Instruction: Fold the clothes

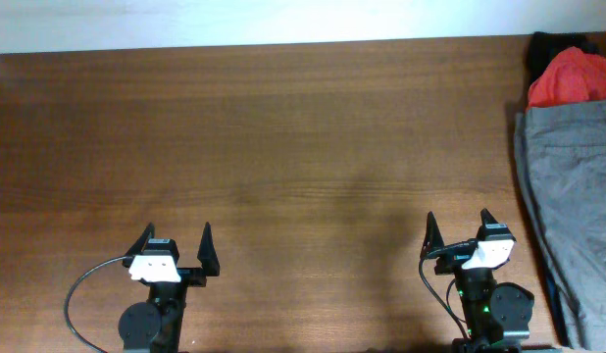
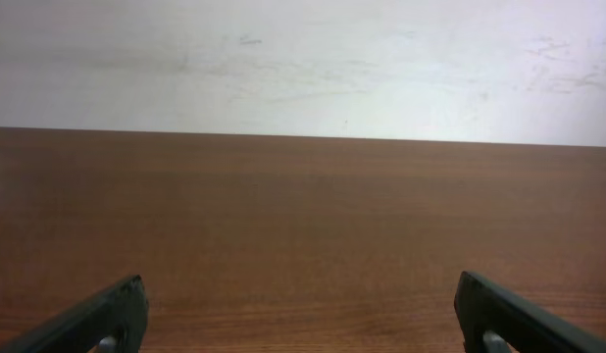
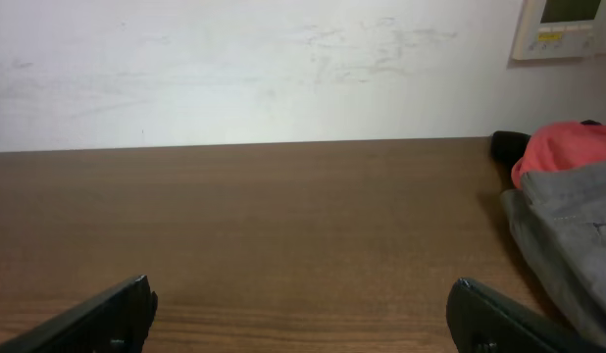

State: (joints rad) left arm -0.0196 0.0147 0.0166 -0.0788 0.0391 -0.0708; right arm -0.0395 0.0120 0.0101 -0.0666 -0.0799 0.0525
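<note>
Wide brown table [image 1: 283, 127], bare wood through the middle and left of the overhead frame. At the far right edge, the clothes [image 1: 573, 196]: a grey woven heap running from mid-right down to the lower right corner, partly cut off by the frame. Main risk from here: dragging the heap off the table's right side, seemingly close to that edge already, though hard to confirm with the frame cutting it. Next risk: catching the red garment [image 1: 576, 76] along with it, bunched against the grey cloth's top end in the upper right corner, with a dark garment [image 1: 546, 44] just behind. Also possible: pinching several layers at once, or only a loose fold, given the crumpled lay. Right gripper [image 1: 459, 224] low at the lower right of the frame, just left of the clothes but not touching, fingers spread wide, holding nothing, pointing toward the frame's top. Left gripper [image 1: 176, 240] at lower left, well apart from the clothes, likewise spread wide and empty, pointing the same way.
</note>
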